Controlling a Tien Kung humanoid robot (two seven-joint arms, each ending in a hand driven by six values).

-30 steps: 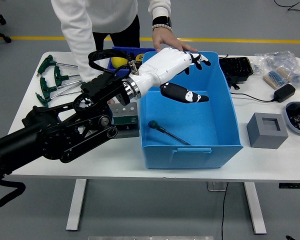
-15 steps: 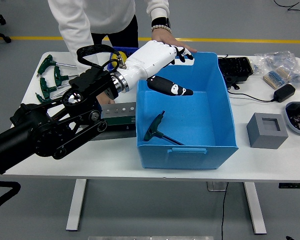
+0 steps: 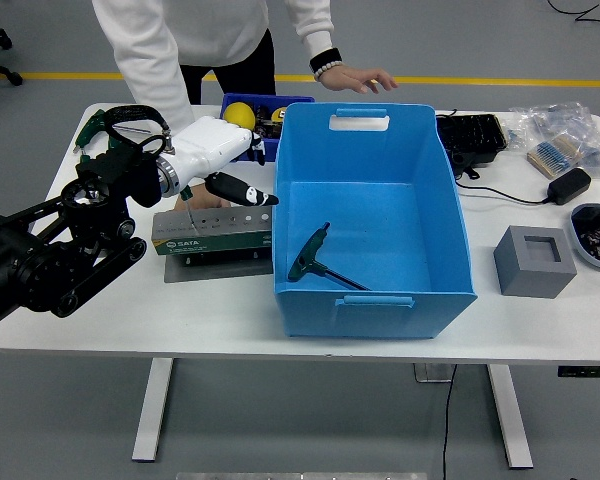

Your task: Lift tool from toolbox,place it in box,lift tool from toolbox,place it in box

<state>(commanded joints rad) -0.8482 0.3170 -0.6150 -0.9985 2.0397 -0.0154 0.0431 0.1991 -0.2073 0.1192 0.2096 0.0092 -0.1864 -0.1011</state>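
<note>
My left hand [image 3: 248,172], white with a black thumb, hovers open over the green toolbox [image 3: 212,231] left of the blue box [image 3: 453,215] and holds nothing. A green T-handle tool [image 3: 313,262] lies on the blue box's floor near its front left. More green-handled tools [image 3: 92,127] lie at the table's far left, partly hidden by my arm. A person stands at the far side. One of their hands [image 3: 357,78] is held just beyond the box's far rim. Their other arm reaches down behind my hand towards the toolbox.
A small blue bin [image 3: 267,103] with a yellow object [image 3: 240,113] stands behind the toolbox. Right of the blue box are a grey block [image 3: 535,261], a black adapter [image 3: 568,186] with its cable, bags of parts [image 3: 557,140], a black tray [image 3: 471,136] and a dish [image 3: 597,224].
My left arm has drawn back leftwards from over the blue box to above the toolbox. The T-handle tool stays in the box. The person's hand has come off the box's far rim.
</note>
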